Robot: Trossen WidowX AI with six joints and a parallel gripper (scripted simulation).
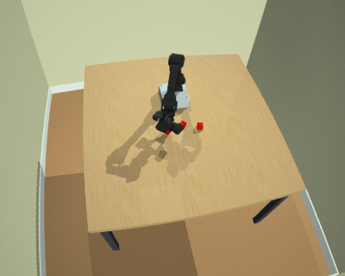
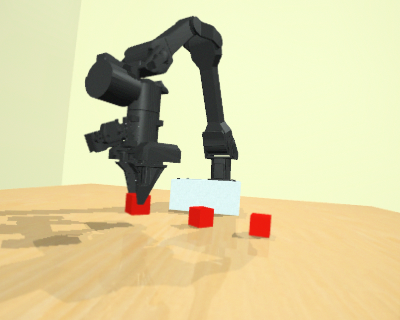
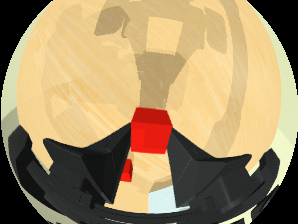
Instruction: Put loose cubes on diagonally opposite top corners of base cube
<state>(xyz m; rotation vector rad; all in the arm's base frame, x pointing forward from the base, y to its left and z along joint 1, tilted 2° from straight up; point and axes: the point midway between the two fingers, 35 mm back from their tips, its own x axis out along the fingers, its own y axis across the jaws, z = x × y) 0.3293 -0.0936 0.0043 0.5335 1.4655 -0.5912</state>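
Gripping a level red cube [image 2: 137, 204], the pincer [image 2: 138, 196] points down.

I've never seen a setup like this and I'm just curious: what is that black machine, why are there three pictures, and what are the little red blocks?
The black machine is a jointed robot arm bolted to a pale grey base block on a light wooden table. At its tip is a gripper, two fingers that pinch like tongs.

One picture looks down from above, one looks from the side at table height, and the round one comes from a camera on the arm's wrist, looking past the fingers.

Two of the three small red cubes sit on the table. The gripper is shut on the left red cube, which is just above the wood. The middle red cube and right red cube stand apart, untouched.
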